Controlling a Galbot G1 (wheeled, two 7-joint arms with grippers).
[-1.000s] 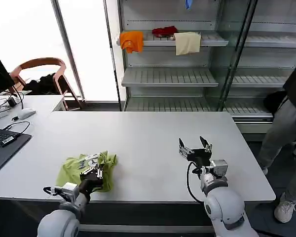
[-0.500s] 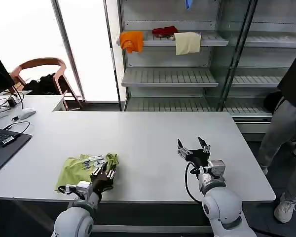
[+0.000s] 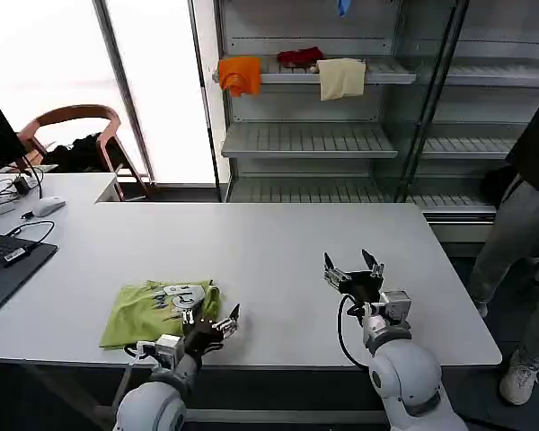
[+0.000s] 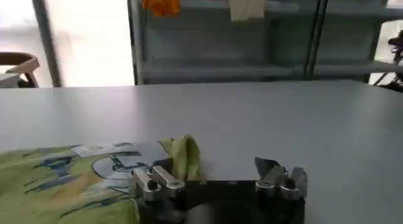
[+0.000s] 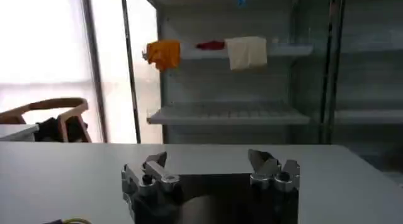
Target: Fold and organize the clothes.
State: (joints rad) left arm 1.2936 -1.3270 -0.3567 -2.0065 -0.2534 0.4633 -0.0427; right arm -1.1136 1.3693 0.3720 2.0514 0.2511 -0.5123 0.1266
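Lime-green T-shirt (image 3: 158, 310) lies folded on the white counter (image 3: 269, 260), just beside the left hand (image 3: 210, 325) on its outer side; in the left wrist view a raised fold touches one finger (image 4: 151, 184), fingers spread wide, nothing between them. Right hand (image 3: 353, 272) well apart from the shirt, fingers wide, empty. Shirt's near edge is cut off in the left wrist view; neck and sleeves cannot be made out.

The left gripper (image 3: 212, 325) sits low at the table's (image 3: 278, 260) near edge, fingers spread apart and holding nothing (one fingertip just beside the T-shirt's (image 3: 153, 310) bunched corner). The right gripper (image 3: 352, 269) hangs above the near edge toward the right corner, fingers parted and empty, its wrist angled up from the arm below.
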